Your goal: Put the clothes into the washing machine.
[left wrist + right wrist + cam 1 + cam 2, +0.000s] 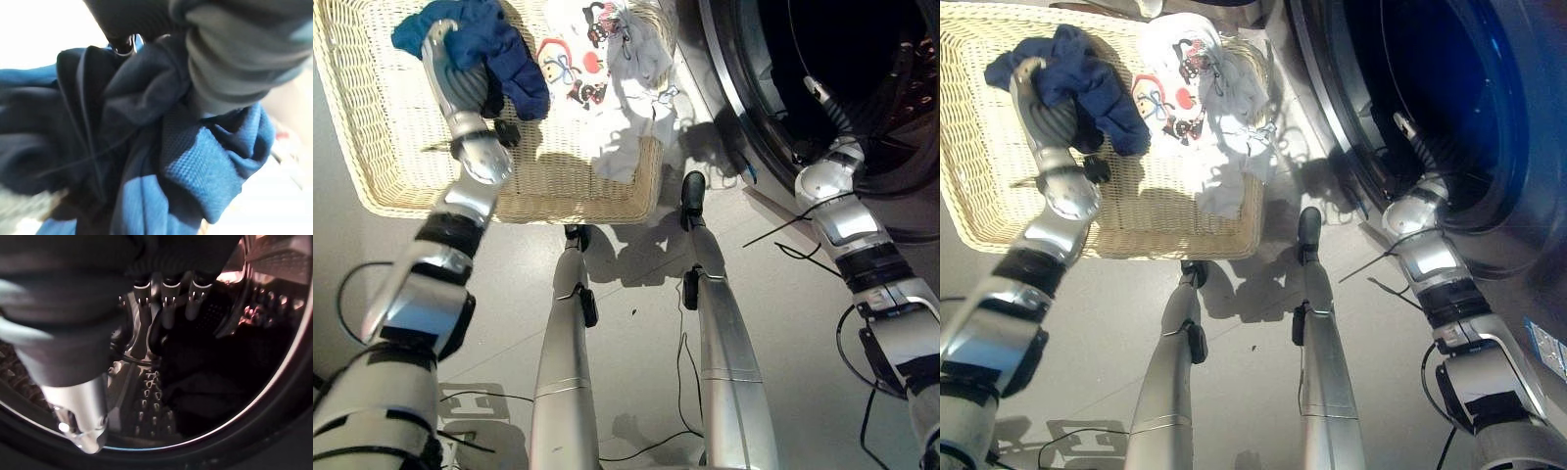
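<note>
A blue garment lies bunched at the far left of a wicker basket. My left hand reaches into it, and the cloth drapes over the hand. Up close, blue folds press against the hand's dark cover. A white printed garment hangs over the basket's right rim. My right hand is inside the washing machine's drum. It is open, its fingers pointing sideways beside dark clothing lying in the drum.
The basket stands on the pale floor to the left of the machine's round opening. The metal door ring curves around my right hand. The drum's perforated wall lies just beyond the fingers.
</note>
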Available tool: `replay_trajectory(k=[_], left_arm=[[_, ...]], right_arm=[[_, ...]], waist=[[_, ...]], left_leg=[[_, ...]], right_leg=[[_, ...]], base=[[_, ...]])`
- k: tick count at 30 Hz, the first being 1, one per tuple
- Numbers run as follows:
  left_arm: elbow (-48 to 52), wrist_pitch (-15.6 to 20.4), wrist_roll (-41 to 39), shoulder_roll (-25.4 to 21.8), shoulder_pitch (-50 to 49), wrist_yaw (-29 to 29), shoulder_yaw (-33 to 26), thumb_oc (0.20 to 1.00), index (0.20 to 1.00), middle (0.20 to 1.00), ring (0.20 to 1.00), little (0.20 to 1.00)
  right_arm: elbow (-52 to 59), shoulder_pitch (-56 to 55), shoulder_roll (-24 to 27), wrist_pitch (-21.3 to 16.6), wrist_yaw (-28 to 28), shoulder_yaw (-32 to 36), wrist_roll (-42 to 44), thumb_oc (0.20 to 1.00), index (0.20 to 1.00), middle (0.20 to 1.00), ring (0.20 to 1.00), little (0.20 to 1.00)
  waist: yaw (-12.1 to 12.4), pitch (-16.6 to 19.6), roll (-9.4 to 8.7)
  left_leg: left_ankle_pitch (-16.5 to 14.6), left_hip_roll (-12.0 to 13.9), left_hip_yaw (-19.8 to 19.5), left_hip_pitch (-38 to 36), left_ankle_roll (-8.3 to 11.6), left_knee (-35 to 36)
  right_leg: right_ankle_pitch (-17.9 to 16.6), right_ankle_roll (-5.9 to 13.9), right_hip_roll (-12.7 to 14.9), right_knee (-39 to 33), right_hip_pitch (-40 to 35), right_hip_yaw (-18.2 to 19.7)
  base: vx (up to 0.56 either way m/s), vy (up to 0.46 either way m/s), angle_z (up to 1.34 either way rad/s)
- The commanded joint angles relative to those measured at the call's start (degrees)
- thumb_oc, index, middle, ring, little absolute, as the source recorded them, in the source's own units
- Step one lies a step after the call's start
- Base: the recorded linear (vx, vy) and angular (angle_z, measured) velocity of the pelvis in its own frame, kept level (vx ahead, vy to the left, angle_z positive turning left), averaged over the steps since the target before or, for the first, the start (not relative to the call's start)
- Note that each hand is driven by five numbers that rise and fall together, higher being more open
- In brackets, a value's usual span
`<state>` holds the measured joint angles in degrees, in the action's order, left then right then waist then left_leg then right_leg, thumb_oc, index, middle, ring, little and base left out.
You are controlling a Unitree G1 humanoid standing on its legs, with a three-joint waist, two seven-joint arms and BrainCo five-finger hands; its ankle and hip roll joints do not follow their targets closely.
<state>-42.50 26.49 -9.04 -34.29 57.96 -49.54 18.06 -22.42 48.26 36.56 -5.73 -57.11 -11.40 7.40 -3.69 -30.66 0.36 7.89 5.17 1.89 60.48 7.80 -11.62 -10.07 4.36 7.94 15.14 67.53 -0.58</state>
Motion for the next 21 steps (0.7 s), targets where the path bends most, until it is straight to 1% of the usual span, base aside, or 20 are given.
replay_trajectory(k=[1,3,4,5,6,7,8,11,12,13,14,16,17,19,21], left_arm=[[3.55,9.50,3.33,2.05,-3.81,-7.19,-4.41,0.200,0.200,0.200,0.200,0.200],[6.43,12.19,6.39,3.41,-5.63,-8.70,-5.81,0.200,0.200,0.200,0.200,0.200],[9.24,14.52,10.54,4.94,-7.29,-9.56,-6.80,0.200,0.200,0.200,0.200,0.200],[10.33,15.01,12.12,5.60,-7.88,-9.63,-7.04,0.200,0.200,0.200,0.200,0.200],[11.72,15.28,13.63,6.10,-8.52,-9.73,-7.17,0.200,0.200,0.200,0.200,0.200],[14.93,15.54,17.17,6.89,-9.96,-9.84,-7.13,0.200,0.200,0.200,0.200,0.200],[18.74,15.91,19.24,7.38,-11.43,-8.22,-6.97,0.200,0.200,0.200,0.200,0.200],[22.24,16.05,21.71,7.57,-12.79,-7.01,-6.86,0.200,0.200,0.200,0.200,0.200],[25.04,15.64,23.18,7.60,-13.52,-5.52,-6.62,0.200,0.200,0.200,0.200,0.200],[26.23,15.52,23.99,7.49,-13.84,-5.07,-6.42,0.200,0.200,0.200,0.200,0.200],[28.52,15.54,24.11,7.31,-14.70,-3.16,-6.07,0.200,0.200,0.200,0.200,0.200],[30.64,15.80,24.71,7.19,-15.47,-1.47,-5.99,0.200,0.200,0.200,0.200,0.200],[32.62,15.74,26.22,6.91,-16.06,0.07,-5.54,0.200,0.200,0.200,0.200,0.200],[34.99,15.52,26.38,6.68,-16.56,1.76,-5.21,0.200,0.200,0.200,0.200,0.200],[36.50,16.07,25.92,6.71,-16.89,3.96,-5.28,0.200,0.200,0.200,0.200,0.200]], right_arm=[[6.72,-2.87,-0.99,-3.94,-2.25,2.74,-3.13,1.000,1.000,1.000,1.000,1.000],[8.44,-4.14,-1.91,-4.26,-1.71,3.71,-3.99,1.000,1.000,1.000,1.000,1.000],[9.86,-5.18,-2.84,-5.18,-0.93,4.31,-4.60,1.000,1.000,1.000,1.000,1.000],[10.29,-5.49,-3.20,-5.46,-0.64,4.50,-4.88,1.000,1.000,1.000,1.000,1.000],[10.81,-5.87,-3.50,-5.80,-0.35,4.74,-5.10,1.000,1.000,1.000,1.000,1.000],[12.15,-6.92,-4.25,-6.72,0.54,5.23,-5.27,1.000,1.000,1.000,1.000,1.000],[13.98,-7.98,-5.22,-7.75,2.45,5.77,-4.53,1.000,1.000,1.000,1.000,1.000],[15.52,-9.15,-6.01,-8.82,4.01,6.21,-4.48,1.000,1.000,1.000,1.000,1.000],[16.77,-10.08,-6.64,-9.66,5.48,6.46,-4.08,1.000,1.000,1.000,1.000,1.000],[17.37,-10.52,-6.93,-9.97,6.46,6.48,-3.56,1.000,1.000,1.000,1.000,1.000],[18.61,-11.51,-7.41,-10.43,8.79,6.63,-2.40,1.000,1.000,1.000,1.000,1.000],[19.74,-12.23,-7.91,-11.02,11.76,6.70,-1.47,1.000,1.000,1.000,1.000,1.000],[21.11,-13.22,-8.31,-11.97,14.14,6.11,-0.72,1.000,1.000,1.000,1.000,1.000],[22.64,-14.08,-8.81,-12.15,17.27,5.67,0.36,1.000,1.000,1.000,1.000,1.000],[23.66,-14.63,-9.21,-12.63,19.08,5.31,0.36,1.000,1.000,1.000,1.000,1.000]], waist=[[0.51,0.86,0.91],[0.77,0.86,0.96],[1.09,0.86,1.04],[1.24,0.86,1.08],[1.38,0.86,1.14],[1.64,0.86,1.26],[1.89,0.86,1.34],[2.10,0.86,1.46],[2.22,0.86,1.52],[2.27,0.86,1.55],[2.36,0.86,1.61],[2.51,0.86,1.74],[2.57,0.86,1.81],[2.59,0.86,1.88],[2.61,0.86,1.90]], left_leg=[[-4.08,-4.78,-1.16,0.00,-3.21,-2.44],[-4.14,-5.02,-1.43,0.03,-3.39,-2.46],[-4.15,-5.23,-1.68,0.07,-3.59,-2.48],[-4.16,-5.31,-1.74,0.10,-3.65,-2.48],[-4.15,-5.42,-1.83,0.13,-3.73,-2.49],[-4.13,-5.68,-2.05,0.10,-3.92,-2.60],[-4.05,-5.93,-2.17,0.20,-4.11,-2.77],[-4.00,-6.17,-2.19,0.26,-4.32,-2.90],[-4.02,-6.33,-2.23,0.25,-4.46,-3.06],[-3.98,-6.39,-2.22,0.22,-4.52,-3.13],[-3.89,-6.52,-2.18,0.10,-4.63,-3.30],[-3.73,-6.67,-2.14,-0.09,-4.74,-3.25],[-3.60,-6.77,-2.07,-0.28,-4.88,-3.33],[-3.45,-6.85,-1.98,-0.38,-4.99,-3.47],[-3.34,-6.90,-1.88,-0.51,-5.06,-3.46]], right_leg=[[4.95,3.63,-4.34,4.58,-2.19,-5.46],[4.89,3.63,-4.27,4.60,-2.22,-5.58],[4.78,3.62,-4.08,4.62,-2.24,-5.80],[4.74,3.63,-3.99,4.65,-2.19,-5.88],[4.67,3.63,-3.92,4.67,-2.15,-5.94],[4.48,3.62,-3.79,4.74,-2.20,-6.09],[4.25,3.60,-3.71,4.87,-2.12,-6.20],[4.05,3.61,-3.55,4.96,-2.06,-6.41],[3.92,3.65,-3.34,4.94,-2.13,-6.57],[3.84,3.65,-3.28,4.97,-2.19,-6.62],[3.69,3.66,-3.18,5.07,-2.33,-6.76],[3.57,3.68,-3.10,5.06,-2.54,-6.91],[3.40,3.69,-2.96,5.20,-2.64,-7.05],[3.26,3.70,-2.89,5.33,-2.75,-7.14],[3.14,3.74,-2.83,5.36,-2.80,-7.21]], base=[[0.00,-0.027,0.04],[0.00,-0.031,0.04],[0.00,0.000,0.00],[0.00,0.000,0.00],[0.00,0.000,0.00],[0.01,-0.041,0.03],[0.01,-0.040,0.04],[0.01,-0.018,0.06],[0.00,0.000,0.00],[0.00,0.000,0.00],[0.00,0.000,0.00],[0.00,-0.005,0.02],[0.00,-0.010,0.04],[0.00,-0.006,0.02],[0.00,0.000,0.00]])
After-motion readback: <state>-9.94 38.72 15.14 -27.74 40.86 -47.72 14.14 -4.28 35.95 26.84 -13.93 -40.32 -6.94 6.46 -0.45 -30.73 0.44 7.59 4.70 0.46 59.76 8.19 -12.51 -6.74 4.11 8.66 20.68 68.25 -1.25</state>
